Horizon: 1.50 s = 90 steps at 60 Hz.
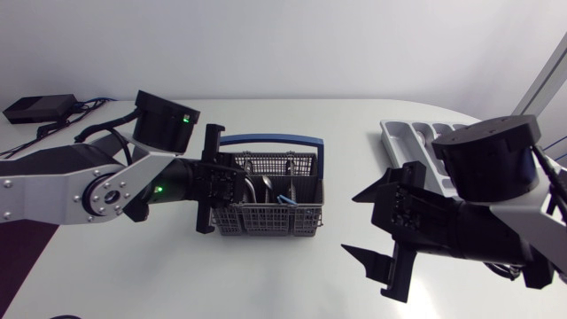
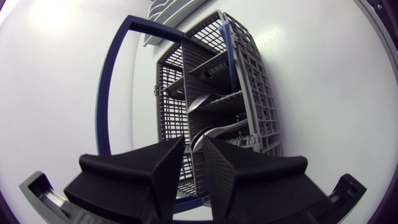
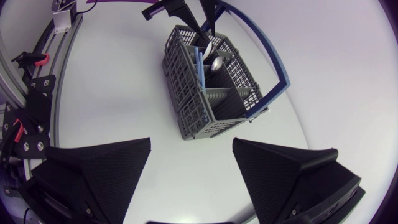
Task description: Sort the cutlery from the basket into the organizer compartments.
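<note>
Grey mesh cutlery basket (image 1: 266, 217), blue handle, spoons (image 1: 266, 183) inside; left tool (image 2: 194, 147) barely open, empty; right tool (image 3: 192, 142) wide open, empty

**Three Cameras, One Shared Target**

The head view looks down on the tabletop (image 1: 133, 275) from high above, with the basket (image 1: 266, 199) at mid-frame. The left wrist view peers past the left hand (image 2: 194, 148) at the basket from very close. The right wrist view faces it over the right hand (image 3: 193, 146) from farther off.

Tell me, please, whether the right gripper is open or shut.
Open: the right gripper has its fingers wide apart, with only bare table between them.
</note>
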### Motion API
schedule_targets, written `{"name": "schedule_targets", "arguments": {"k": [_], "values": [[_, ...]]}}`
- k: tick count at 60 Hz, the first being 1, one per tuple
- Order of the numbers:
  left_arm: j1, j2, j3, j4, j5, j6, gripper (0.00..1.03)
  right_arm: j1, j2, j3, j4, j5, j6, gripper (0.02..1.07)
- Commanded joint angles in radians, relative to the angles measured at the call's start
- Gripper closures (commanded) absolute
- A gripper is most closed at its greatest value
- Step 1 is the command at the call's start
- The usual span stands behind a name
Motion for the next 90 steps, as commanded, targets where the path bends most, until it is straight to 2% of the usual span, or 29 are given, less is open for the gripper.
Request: {"name": "schedule_targets", "arguments": {"k": [1, 28, 69, 90], "values": [[0.000, 0.009, -0.016, -0.007, -0.012, 0.027, 0.80, 0.015, 0.012, 0.011, 0.008, 0.012, 0.031, 0.12], [0.029, 0.094, 0.015, 0.014, -0.013, 0.060, 0.80, 0.018, 0.009, 0.006, 0.005, 0.018, 0.030, 0.12], [0.029, 0.026, 0.047, 0.005, -0.015, 0.060, 0.80, 0.018, 0.006, -0.001, -0.003, 0.020, 0.022, 0.12], [0.044, 0.055, 0.059, 0.002, -0.016, 0.075, 0.80, 0.018, 0.008, 0.000, -0.003, 0.020, 0.019, 0.12]]}}
